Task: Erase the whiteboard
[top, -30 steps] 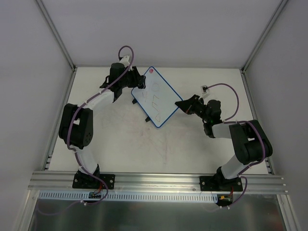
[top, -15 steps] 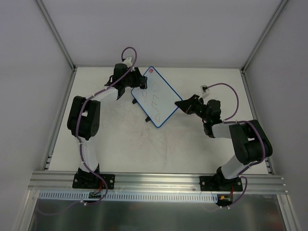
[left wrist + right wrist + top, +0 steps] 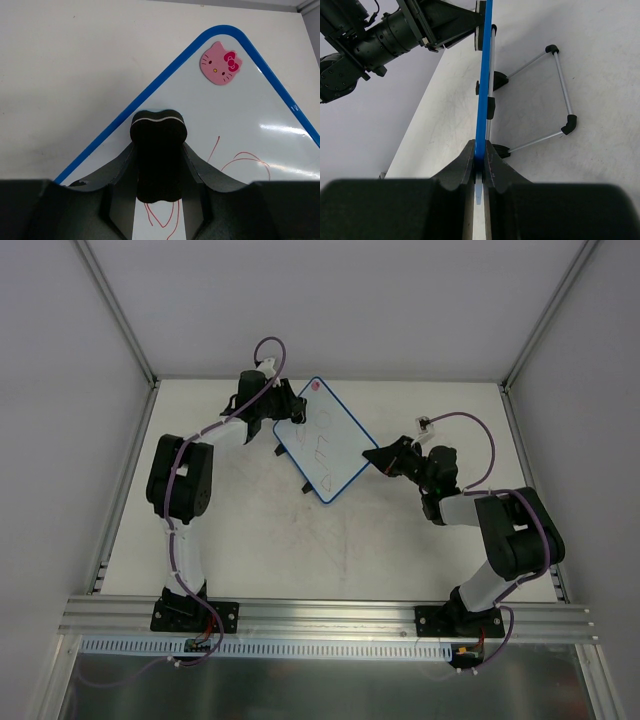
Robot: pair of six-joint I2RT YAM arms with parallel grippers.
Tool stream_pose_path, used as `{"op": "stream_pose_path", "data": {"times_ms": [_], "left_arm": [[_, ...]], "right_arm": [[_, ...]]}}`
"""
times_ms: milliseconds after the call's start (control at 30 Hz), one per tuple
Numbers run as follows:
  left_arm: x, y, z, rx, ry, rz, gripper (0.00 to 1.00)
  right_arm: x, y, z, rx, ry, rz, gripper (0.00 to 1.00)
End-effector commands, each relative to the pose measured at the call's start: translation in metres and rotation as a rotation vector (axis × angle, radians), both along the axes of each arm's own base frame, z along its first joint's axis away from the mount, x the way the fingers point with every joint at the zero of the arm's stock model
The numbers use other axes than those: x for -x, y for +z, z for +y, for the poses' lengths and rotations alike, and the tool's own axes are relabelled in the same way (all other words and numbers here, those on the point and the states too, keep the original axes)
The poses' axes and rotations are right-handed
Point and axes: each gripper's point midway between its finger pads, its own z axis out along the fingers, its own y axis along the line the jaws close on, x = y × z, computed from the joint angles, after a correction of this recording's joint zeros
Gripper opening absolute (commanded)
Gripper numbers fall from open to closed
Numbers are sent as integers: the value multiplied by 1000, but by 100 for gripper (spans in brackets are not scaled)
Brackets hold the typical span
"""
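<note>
The whiteboard (image 3: 324, 442), white with a thin blue frame and a pink sticker at its far corner, stands tilted on the table with red marks on it. In the left wrist view the whiteboard (image 3: 260, 125) fills the right side. My left gripper (image 3: 290, 412) is shut on the black bone-shaped eraser (image 3: 158, 152), which rests on the board near its far left edge. My right gripper (image 3: 374, 457) is shut on the board's right edge; in the right wrist view my right gripper (image 3: 480, 162) clamps the blue frame (image 3: 484, 75) edge-on.
The board's wire stand (image 3: 555, 95) with black feet rests on the table behind it. Grey walls and metal posts (image 3: 118, 315) enclose the table. An aluminium rail (image 3: 330, 612) runs along the near edge.
My left arm has stretched farther and moved the eraser a little right, onto the board's far left part. The right arm and the board have barely moved.
</note>
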Motion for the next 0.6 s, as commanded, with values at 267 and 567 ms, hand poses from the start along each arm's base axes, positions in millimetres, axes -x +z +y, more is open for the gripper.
{"op": "stream_pose_path", "data": {"times_ms": [267, 567], "left_arm": [[20, 31, -46, 35, -217, -113, 10], [69, 33, -96, -5, -428, -142, 10]], "right_arm": [[2, 10, 19, 19, 79, -57, 0], [1, 10, 18, 26, 77, -52, 0]]}}
